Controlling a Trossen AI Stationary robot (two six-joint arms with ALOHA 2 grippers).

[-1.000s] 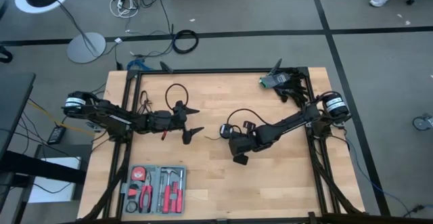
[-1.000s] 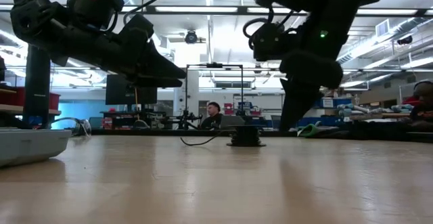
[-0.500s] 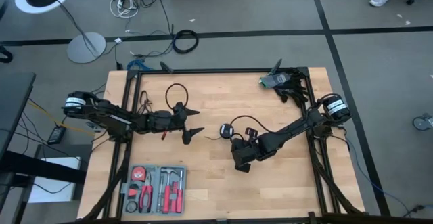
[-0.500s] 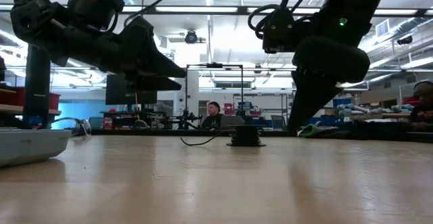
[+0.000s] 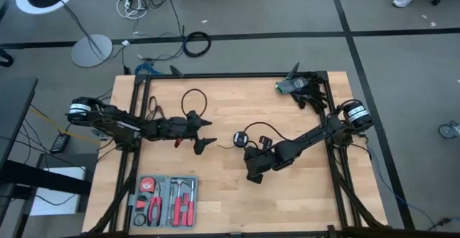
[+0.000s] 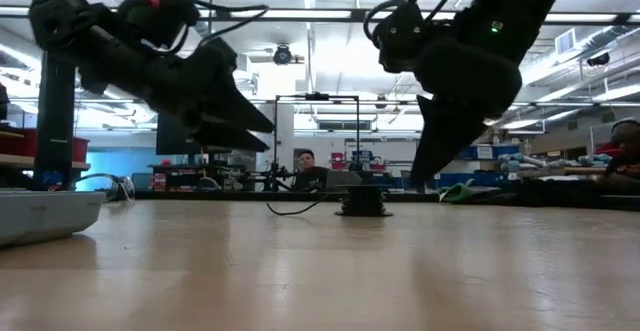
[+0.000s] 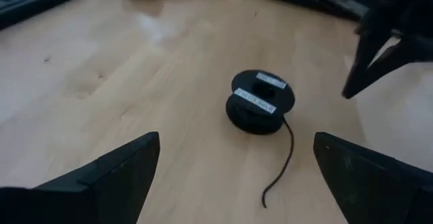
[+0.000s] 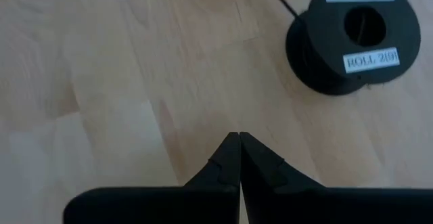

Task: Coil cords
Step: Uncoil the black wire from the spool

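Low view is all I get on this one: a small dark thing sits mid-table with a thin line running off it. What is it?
Observer: A black spool lying flat, with white labels on its top face.
Operator: Is either tool holding it?
Observer: No. The right tool is shut on nothing, over bare table beside the spool.
Operator: And the left one?
Observer: The left tool is open and points at the spool, holding nothing; the loose wire trails from the spool toward it.
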